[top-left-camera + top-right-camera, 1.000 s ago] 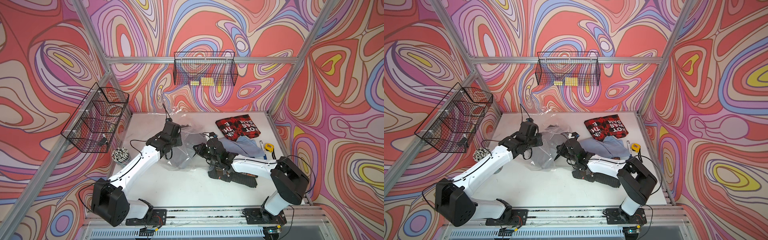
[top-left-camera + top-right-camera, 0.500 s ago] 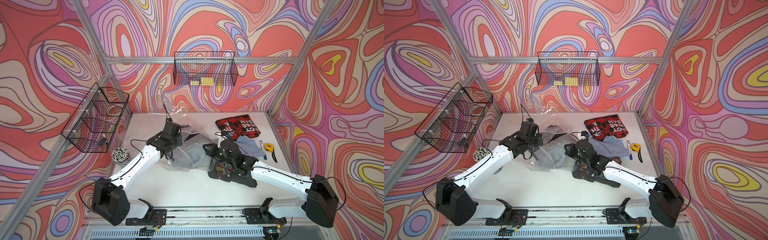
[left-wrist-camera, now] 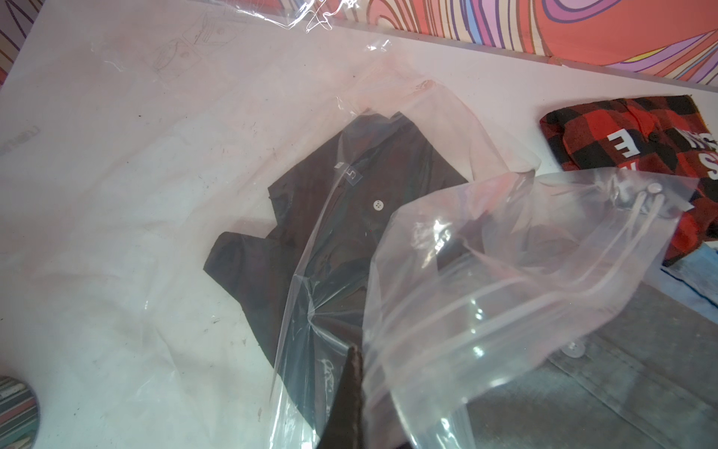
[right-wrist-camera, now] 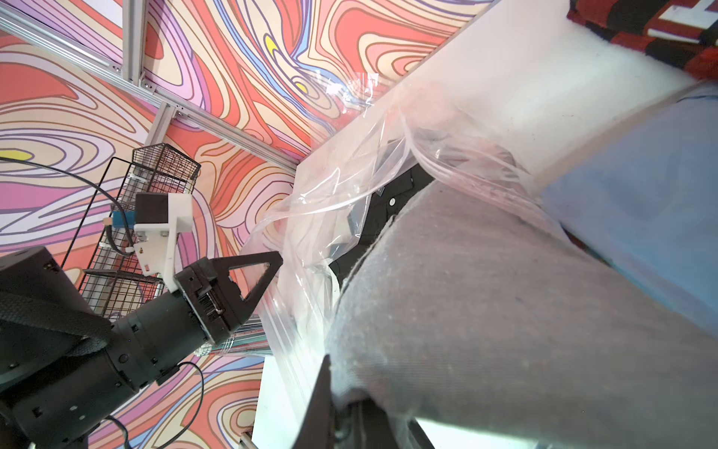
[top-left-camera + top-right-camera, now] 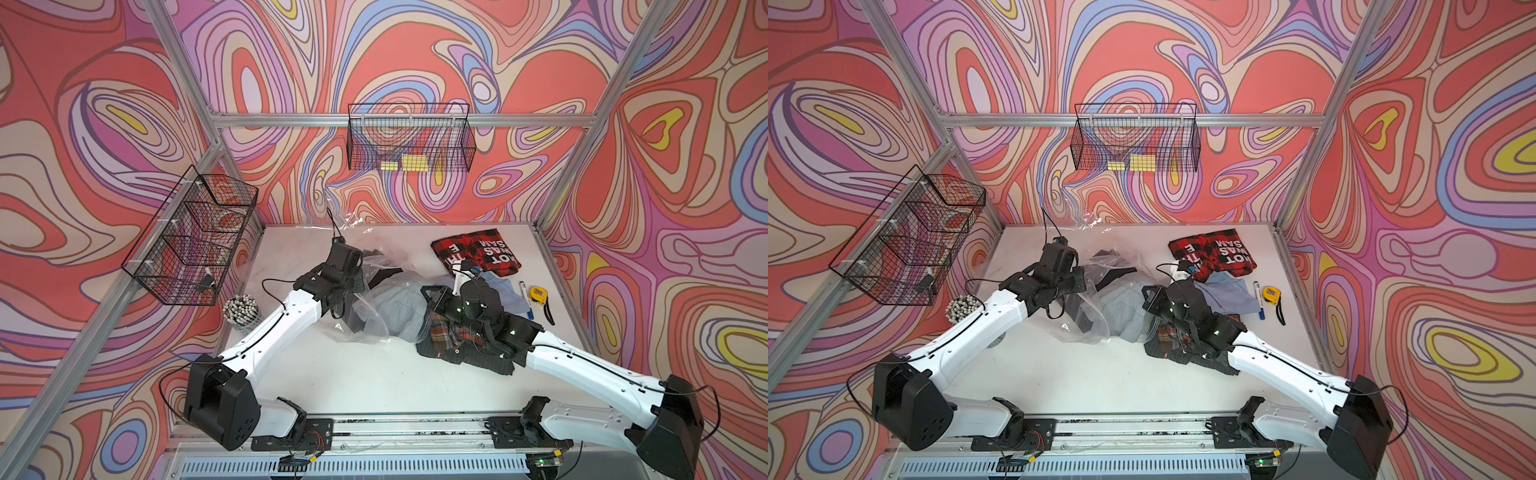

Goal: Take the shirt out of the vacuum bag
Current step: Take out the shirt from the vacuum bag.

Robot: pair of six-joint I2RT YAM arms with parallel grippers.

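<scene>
The left hand point(image 3: 351, 373) is clenched on a fold of the large, transparent, crinkly plastic vacuum bag point(image 3: 505, 295), and the film puckers into creases at its dark tip. The right hand point(image 4: 338, 404) is clenched on the edge of a grey shirt of soft woven cloth point(image 4: 485, 311). This shirt runs from the hand into the bag's open mouth, where the white zip-seal strip point(image 3: 590, 268) curls over it. Deeper inside the bag lies a folded dark shirt with white buttons point(image 3: 349, 225).

In both top views the vacuum bag sits crumpled near the middle of the white counter point(image 5: 374, 386), between the two arms. The grey shirt is partly out on the right arm's side. Under that arm lies a dark plaid garment point(image 5: 446, 338), touching the grey shirt. Beyond it are a pale blue cloth point(image 5: 505, 286) and a red-and-black checked cloth with white letters point(image 5: 478, 251). Just beside them lie a marker pen point(image 5: 524, 293) and a yellow tape measure point(image 5: 539, 295).
</scene>
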